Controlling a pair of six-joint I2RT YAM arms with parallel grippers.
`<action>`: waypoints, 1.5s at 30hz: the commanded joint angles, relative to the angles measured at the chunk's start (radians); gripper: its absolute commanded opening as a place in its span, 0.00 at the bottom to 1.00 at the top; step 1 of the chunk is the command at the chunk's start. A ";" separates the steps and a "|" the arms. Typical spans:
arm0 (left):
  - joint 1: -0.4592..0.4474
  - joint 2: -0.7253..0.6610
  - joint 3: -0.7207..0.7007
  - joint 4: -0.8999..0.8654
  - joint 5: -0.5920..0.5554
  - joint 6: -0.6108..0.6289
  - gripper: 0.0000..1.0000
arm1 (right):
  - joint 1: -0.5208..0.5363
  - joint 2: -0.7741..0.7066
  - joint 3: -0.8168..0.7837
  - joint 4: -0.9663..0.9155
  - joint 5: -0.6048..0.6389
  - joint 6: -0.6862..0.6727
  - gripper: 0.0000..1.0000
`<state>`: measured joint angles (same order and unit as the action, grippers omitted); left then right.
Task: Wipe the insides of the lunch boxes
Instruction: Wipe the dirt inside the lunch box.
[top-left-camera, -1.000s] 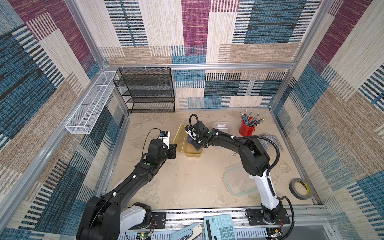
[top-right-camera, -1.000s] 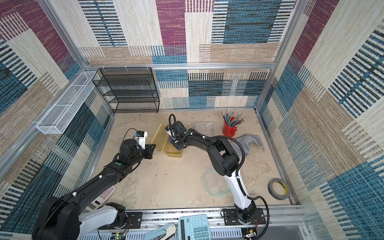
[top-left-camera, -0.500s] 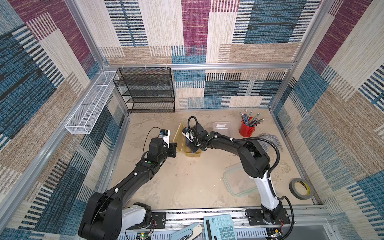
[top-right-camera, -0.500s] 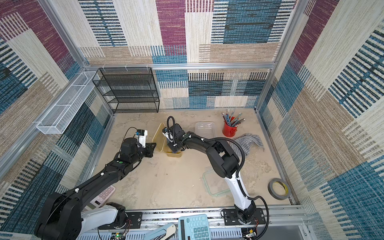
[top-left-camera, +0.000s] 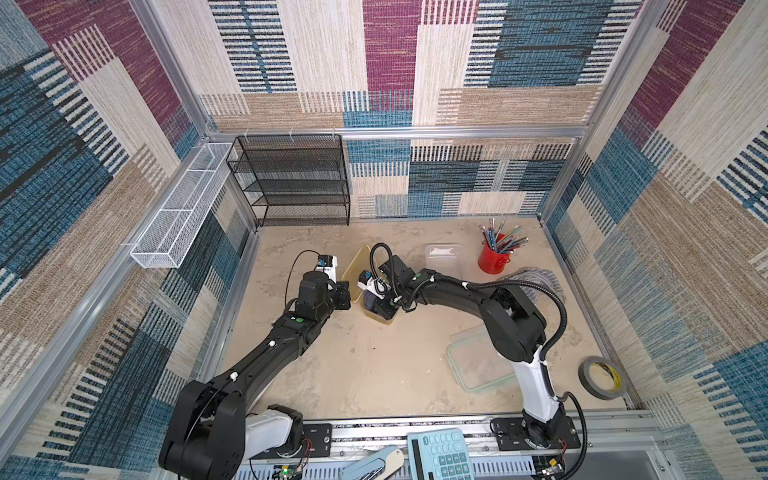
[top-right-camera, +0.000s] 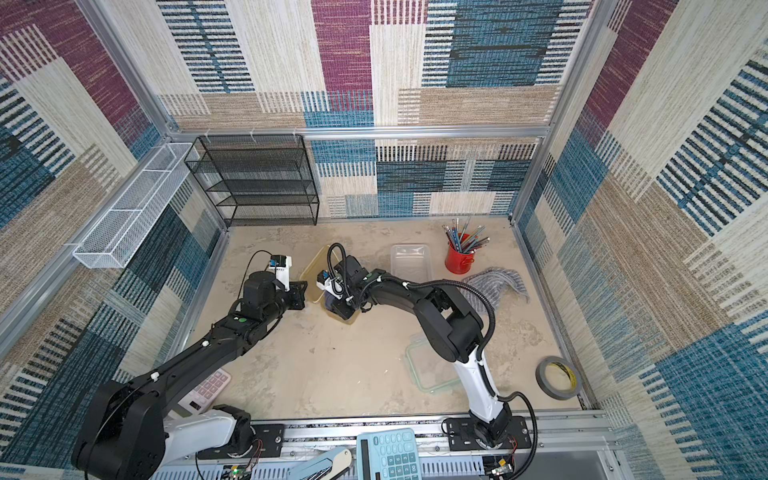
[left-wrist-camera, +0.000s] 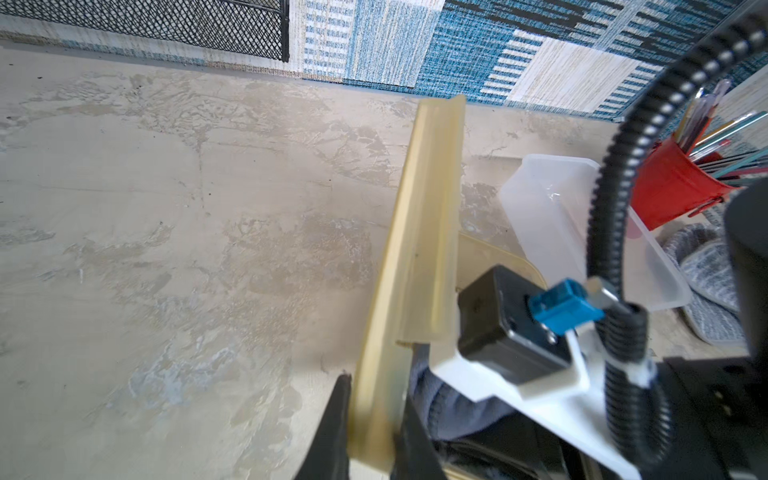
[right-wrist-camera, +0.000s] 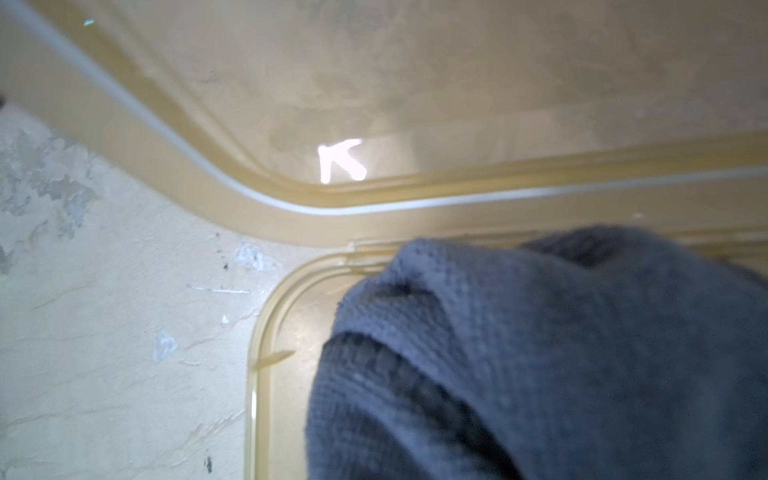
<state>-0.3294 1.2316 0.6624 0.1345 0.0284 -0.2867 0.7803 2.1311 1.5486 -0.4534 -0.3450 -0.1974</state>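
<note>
The amber lunch box sits mid-table in both top views, its amber lid tilted up on the left side. My left gripper is shut on the lid's edge, one finger on each face. My right gripper reaches down into the amber box, shut on a dark blue cloth that hides its jaws; the cloth lies against the box floor near a rounded corner. The clear lunch box stands open behind it, apart from both grippers.
A clear lid with a green rim lies under the right arm. A red pencil cup and a striped grey cloth are at the back right, and a tape roll at the right. A black mesh shelf stands at the back.
My right gripper has slid the blue cloth a little left and toward the near end inside the amber box. The left gripper and the lid have stayed put.
</note>
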 joint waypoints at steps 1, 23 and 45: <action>-0.005 0.012 0.015 -0.046 0.061 0.020 0.02 | 0.017 0.014 -0.010 -0.160 -0.057 -0.064 0.13; -0.004 -0.023 0.022 -0.142 0.009 0.110 0.01 | -0.030 0.085 0.142 -0.436 0.579 -0.104 0.17; -0.020 -0.034 0.005 -0.122 0.270 0.023 0.01 | -0.148 0.131 0.124 -0.088 0.628 -0.088 0.15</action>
<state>-0.3431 1.1995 0.6640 0.0380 0.2157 -0.2546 0.6609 2.2242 1.6848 -0.5316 0.0780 -0.3252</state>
